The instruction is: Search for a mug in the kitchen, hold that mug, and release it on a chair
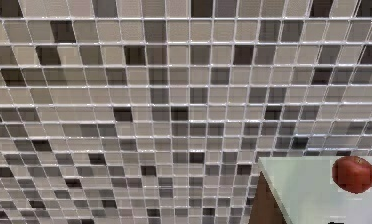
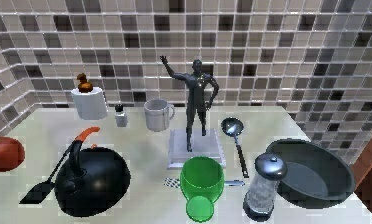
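Even, bright light; faint soft shadows on countertop (image 2: 264, 128); sheen on black kettle (image 2: 91, 178).

You are looking at a kitchen. A mosaic tile wall (image 2: 294, 50) stands behind a pale countertop (image 2: 44, 130). On it you see a black kettle (image 2: 94, 180) near left, a dark pan (image 2: 314, 175) near right, a ladle (image 2: 232, 128), a pepper mill (image 2: 266, 180), a grey mug (image 2: 157, 113) and a paper towel roll (image 2: 91, 103) far left.

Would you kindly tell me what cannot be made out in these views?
Arm side view: red round thing, cut off by the left edge.
Arm side view: brown thing atop the paper roll, too small to name.
Arm side view: small checkered thing, partly hidden behind the green cup.
Forward view: counter, cut off by the right and bottom edges.
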You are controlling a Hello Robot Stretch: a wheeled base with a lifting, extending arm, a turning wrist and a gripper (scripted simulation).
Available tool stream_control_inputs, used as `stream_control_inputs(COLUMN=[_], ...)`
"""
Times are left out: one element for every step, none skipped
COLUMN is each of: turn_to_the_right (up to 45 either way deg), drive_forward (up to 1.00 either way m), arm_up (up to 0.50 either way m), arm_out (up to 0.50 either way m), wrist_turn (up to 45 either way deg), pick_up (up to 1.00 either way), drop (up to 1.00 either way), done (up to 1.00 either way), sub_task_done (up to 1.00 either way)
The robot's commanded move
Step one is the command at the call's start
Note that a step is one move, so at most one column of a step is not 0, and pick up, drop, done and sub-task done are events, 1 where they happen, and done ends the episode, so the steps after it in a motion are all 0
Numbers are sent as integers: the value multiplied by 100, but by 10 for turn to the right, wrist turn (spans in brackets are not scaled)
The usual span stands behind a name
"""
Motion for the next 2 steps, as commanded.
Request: stream_control_inputs(turn_to_the_right=[0,0], drive_forward=[0,0], arm_up=[38,0], arm_out=[0,38], wrist_turn=[0,0], pick_up=[0,0], drop=[0,0], done=[0,0], sub_task_done=[0,0])
